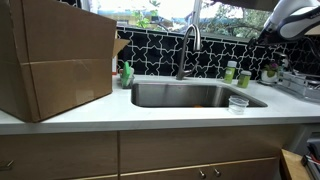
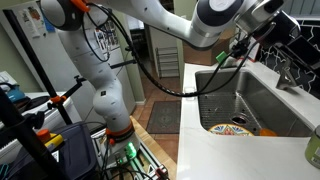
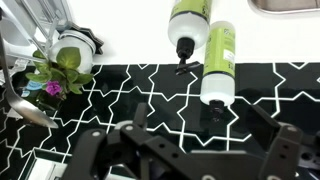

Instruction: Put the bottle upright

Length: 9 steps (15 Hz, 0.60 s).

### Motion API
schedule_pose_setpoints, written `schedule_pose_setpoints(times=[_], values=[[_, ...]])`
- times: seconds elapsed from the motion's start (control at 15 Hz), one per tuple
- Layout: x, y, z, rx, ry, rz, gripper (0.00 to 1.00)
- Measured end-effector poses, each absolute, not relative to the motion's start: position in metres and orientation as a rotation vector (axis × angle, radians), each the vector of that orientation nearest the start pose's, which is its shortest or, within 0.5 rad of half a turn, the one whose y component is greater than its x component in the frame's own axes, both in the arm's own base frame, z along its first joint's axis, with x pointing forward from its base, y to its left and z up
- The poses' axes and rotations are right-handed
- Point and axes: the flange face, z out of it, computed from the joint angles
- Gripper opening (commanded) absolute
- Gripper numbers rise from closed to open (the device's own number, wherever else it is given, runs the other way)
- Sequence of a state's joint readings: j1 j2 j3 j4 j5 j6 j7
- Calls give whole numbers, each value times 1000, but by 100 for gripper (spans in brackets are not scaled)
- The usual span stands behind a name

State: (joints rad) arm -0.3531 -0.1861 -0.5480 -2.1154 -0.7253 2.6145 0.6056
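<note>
Gripper (image 3: pixel 186 150) spread wide, gripping nothing; the bottle (image 3: pixel 188 20) stands just beside the pale-topped bottle (image 3: pixel 219 55), by the far backsplash (image 3: pixel 120 90).

Your sink (image 1: pixel 190 95) is brushed stainless steel with a dull sheen, and the faucet (image 1: pixel 188 45) behind it is shinier metal. The white countertop (image 1: pixel 150 115) looks smooth and faintly glossy. At the left, the cardboard box (image 1: pixel 55 60) is matt brown. Below, the cabinet fronts (image 1: pixel 180 150) look like wood. In the wrist view, the bottle (image 3: pixel 190 15) and the taller green bottle (image 3: pixel 220 50) are smooth, glossy plastic against glossy black backsplash tile (image 3: pixel 130 100).
</note>
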Motion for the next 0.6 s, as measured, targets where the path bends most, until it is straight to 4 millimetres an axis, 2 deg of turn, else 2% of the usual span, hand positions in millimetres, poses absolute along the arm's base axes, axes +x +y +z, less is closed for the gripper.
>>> schedule_pose_setpoints(times=[0.2, 0.33, 0.6], values=[[338, -434, 565, 2214, -1295, 696, 100], [336, -436, 575, 2235, -1410, 678, 100], [329, -443, 595, 2226, -1549, 710, 100]])
